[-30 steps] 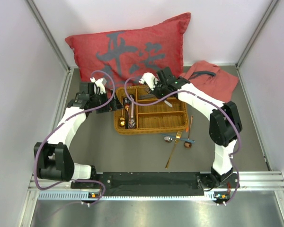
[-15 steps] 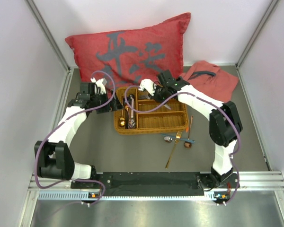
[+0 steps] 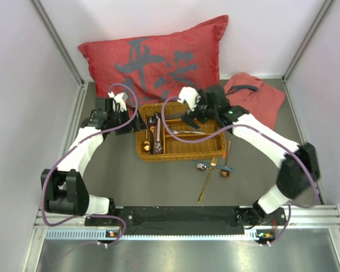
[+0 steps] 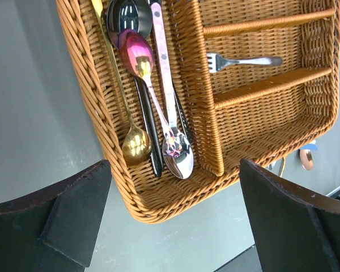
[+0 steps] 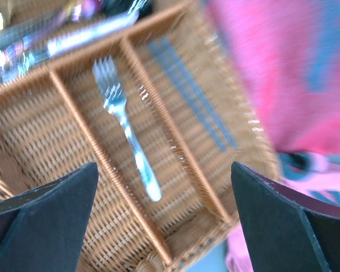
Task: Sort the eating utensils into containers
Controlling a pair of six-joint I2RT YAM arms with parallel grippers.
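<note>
Cutlery is seen in two groups: pieces laid in the wicker tray (image 3: 215, 148) and pieces loose on the desk (image 3: 113, 175). One tray is counted, divided into one long compartment (image 4: 90, 96) and three shorter ones. It is placed toward the far edge of the desk, about midway between the left and right edges, just in front of one red cushion (image 3: 158, 56) propped at the far edge.

In the long compartment, at the tray's left end, at least four spoons are laid lengthwise and overlapping: a gold spoon (image 4: 136, 144), a black spoon (image 4: 124, 14), a pink-tinted spoon (image 4: 137, 54) and a silver spoon (image 4: 178, 160). Whether a further dark handle beside them belongs to a fifth piece cannot be told. One silver fork (image 4: 243, 60) is laid alone in the middle short compartment. In the short compartment beyond it, slim dark blue pieces (image 5: 192, 93) are seen, seemingly two, though the right wrist view is too blurred for a sure count.

Five loose pieces are counted between the tray and the near edge of the desk, right of the middle: a small silver spoon (image 3: 202, 166), a gold fork (image 3: 207, 182), a blue-handled piece (image 3: 221, 168), a copper spoon (image 3: 225, 174) and a slim copper piece (image 3: 229, 148) just beside the tray's near right corner. One crumpled red cloth (image 3: 255, 96) is seen at the far right corner.

Two end effectors are counted. The left end effector (image 4: 174, 164) is held at the tray's left end, jaws spread wide, with no piece gripped. The right end effector (image 5: 163, 165) is held over the short compartments, jaws likewise wide apart and gripping no piece.
</note>
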